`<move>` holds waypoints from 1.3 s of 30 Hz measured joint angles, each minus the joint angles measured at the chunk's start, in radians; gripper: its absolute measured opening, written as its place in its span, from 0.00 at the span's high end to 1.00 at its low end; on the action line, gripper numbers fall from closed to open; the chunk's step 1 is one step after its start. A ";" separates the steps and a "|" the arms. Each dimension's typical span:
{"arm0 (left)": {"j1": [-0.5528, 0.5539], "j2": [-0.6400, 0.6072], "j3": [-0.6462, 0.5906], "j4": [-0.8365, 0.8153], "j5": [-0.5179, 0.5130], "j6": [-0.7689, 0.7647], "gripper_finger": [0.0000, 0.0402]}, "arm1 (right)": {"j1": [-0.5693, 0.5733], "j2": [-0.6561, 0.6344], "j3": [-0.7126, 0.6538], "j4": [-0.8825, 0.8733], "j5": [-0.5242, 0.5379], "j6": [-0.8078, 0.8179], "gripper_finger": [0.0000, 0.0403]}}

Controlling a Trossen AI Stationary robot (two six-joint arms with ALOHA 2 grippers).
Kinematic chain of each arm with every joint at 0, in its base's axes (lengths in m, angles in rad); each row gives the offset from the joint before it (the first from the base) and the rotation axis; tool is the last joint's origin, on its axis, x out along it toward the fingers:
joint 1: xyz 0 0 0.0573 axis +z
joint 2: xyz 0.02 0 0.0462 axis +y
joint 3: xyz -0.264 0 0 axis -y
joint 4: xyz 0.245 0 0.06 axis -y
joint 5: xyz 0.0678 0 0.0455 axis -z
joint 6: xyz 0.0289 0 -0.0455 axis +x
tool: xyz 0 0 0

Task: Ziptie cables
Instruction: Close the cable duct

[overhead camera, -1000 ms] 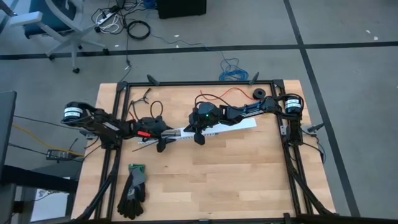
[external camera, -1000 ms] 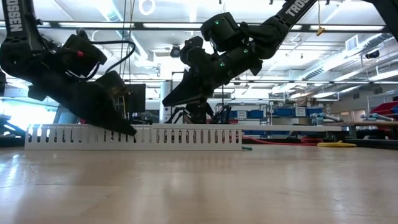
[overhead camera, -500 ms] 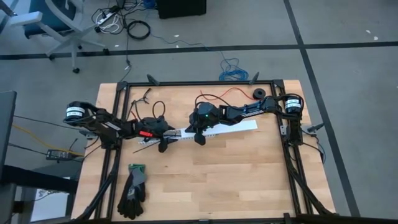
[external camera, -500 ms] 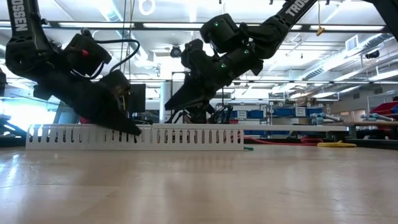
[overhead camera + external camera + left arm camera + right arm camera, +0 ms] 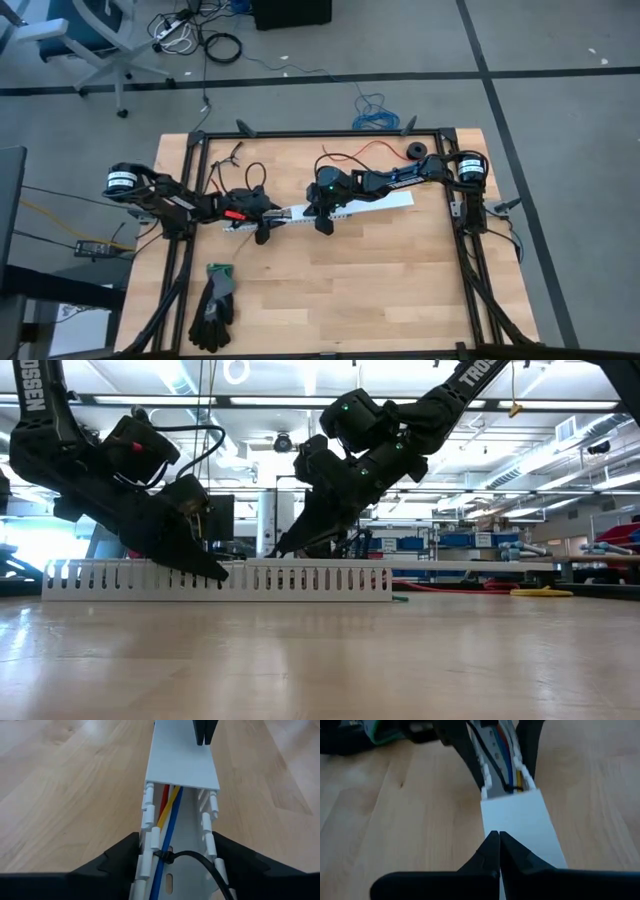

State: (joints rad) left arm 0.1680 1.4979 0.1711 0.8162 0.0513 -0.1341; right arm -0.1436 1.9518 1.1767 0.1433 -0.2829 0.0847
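Note:
A white slotted channel (image 5: 340, 207) lies flat on the wooden table, with a smooth white cover (image 5: 182, 765) over part of it. In its uncovered end lie the cables (image 5: 167, 827): red, yellow and blue wires, and a white cable, with a black tie (image 5: 164, 856) around them. My left gripper (image 5: 175, 855) straddles this uncovered end, one finger along each slotted wall. My right gripper (image 5: 499, 837) is shut and slants down onto the cover, facing the left gripper. My left gripper has the channel's uncovered end between its two fingers, one finger (image 5: 127, 855) against each slotted wall (image 5: 146, 837). The fingers slant down from the table's left side and run along the channel. The channel stays flat on the table. My right gripper sets its shut fingertips (image 5: 492, 845) on the cover's top (image 5: 512, 812), near the cover's end edge. It slants down from the table's right side, along the channel. Whether the tips press or only rest there cannot be told.
A pair of black gloves (image 5: 215, 300) lies near the table's front left. At the back lie a thin red wire (image 5: 365, 150) and a black roll (image 5: 414, 151). A black frame (image 5: 470, 250) runs round the table, and a blue coiled cable (image 5: 375, 112) lies on the floor behind.
My right gripper has tipped its nose downward, bringing its shut fingertips down from above the channel to the channel's top. The channel has stayed where it was.

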 joint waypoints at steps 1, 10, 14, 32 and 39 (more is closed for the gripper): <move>0.000 0.000 0.000 0.000 0.000 0.000 0.41 | 0.000 0.000 0.000 -0.011 0.000 0.001 1.00; 0.000 0.000 0.000 0.002 0.000 0.000 0.41 | 0.007 0.033 0.003 -0.021 0.044 0.022 1.00; 0.000 0.001 0.000 0.005 -0.001 0.000 0.42 | 0.004 0.135 0.008 0.197 -0.021 0.030 1.00; 0.000 0.002 0.000 0.004 0.014 0.002 0.31 | -0.001 0.064 0.018 0.254 -0.025 -0.054 1.00; 0.001 -0.014 -0.001 0.005 -0.013 0.020 0.28 | -0.002 0.064 0.018 0.248 -0.026 -0.054 1.00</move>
State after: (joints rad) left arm 0.1689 1.4841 0.1699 0.8212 0.0380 -0.1143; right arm -0.1452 2.0163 1.1950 0.3908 -0.3084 0.0307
